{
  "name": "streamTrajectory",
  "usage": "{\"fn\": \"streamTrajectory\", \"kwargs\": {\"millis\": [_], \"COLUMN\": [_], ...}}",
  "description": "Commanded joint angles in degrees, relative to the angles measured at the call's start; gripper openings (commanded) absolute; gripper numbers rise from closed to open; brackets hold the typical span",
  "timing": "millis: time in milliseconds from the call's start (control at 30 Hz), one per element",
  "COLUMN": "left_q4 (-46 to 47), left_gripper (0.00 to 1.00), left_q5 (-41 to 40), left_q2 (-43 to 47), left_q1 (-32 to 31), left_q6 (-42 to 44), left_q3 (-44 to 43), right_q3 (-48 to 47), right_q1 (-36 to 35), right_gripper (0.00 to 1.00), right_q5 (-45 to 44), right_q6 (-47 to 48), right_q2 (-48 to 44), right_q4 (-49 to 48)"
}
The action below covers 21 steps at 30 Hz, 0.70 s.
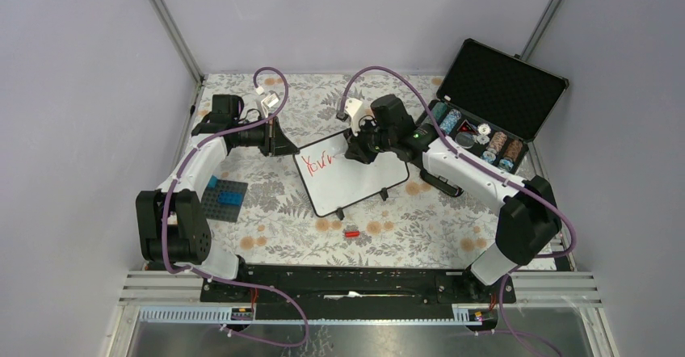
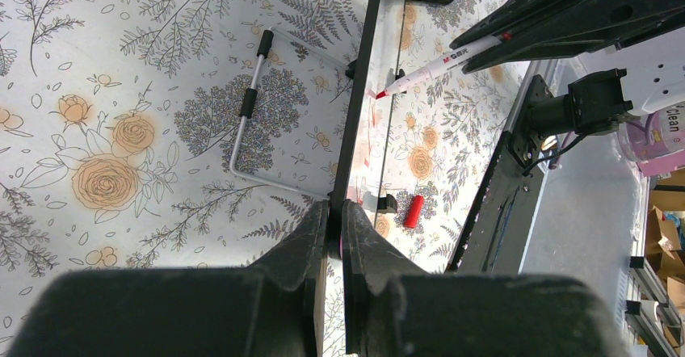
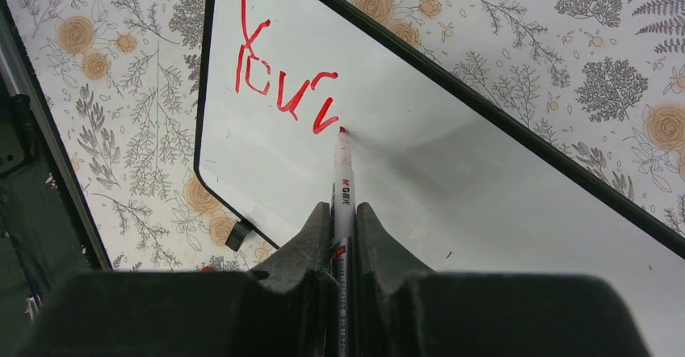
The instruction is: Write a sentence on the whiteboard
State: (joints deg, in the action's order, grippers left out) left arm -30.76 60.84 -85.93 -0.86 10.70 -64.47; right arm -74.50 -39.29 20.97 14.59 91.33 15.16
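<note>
The whiteboard (image 1: 355,181) lies tilted mid-table, its white face (image 3: 468,187) filling the right wrist view. Red letters of the sentence (image 1: 316,161) run along its left part and read roughly "You'v" (image 3: 279,82). My right gripper (image 3: 342,208) is shut on a white marker (image 3: 343,183) whose red tip touches the board just after the last stroke. From above, that gripper (image 1: 356,152) hovers over the board's far edge. My left gripper (image 2: 334,206) is shut on the whiteboard's black rim (image 2: 355,90), seen edge-on, and holds the board's left corner (image 1: 288,144).
An open black hinged case (image 1: 493,90) with chip stacks stands at the back right. A dark plate with blue bricks (image 1: 222,198) lies at the left. A red marker cap (image 1: 351,233) rests in front of the board. A wire stand (image 2: 246,115) lies behind the board.
</note>
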Motion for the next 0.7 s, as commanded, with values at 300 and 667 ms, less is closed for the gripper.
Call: {"fn": "streamTrajectory", "kwargs": {"millis": [300,667], "left_q4": [-0.79,-1.22], "left_gripper": [0.0,0.0], "left_q5": [-0.92,-0.98], "left_q2": [1.02,0.94], "left_q1": [-1.16,-1.25], "left_q6": [0.83,1.32], "left_q3": [-0.53,-0.68], "right_q3": [-0.76,-3.43], "right_q1": [2.41,2.38], "right_gripper": [0.0,0.0], "right_q5": [-2.55,-1.8], "right_q6": [1.23,0.45], "right_q2": [-0.34,1.0], "right_q4": [-0.3,-0.24]}}
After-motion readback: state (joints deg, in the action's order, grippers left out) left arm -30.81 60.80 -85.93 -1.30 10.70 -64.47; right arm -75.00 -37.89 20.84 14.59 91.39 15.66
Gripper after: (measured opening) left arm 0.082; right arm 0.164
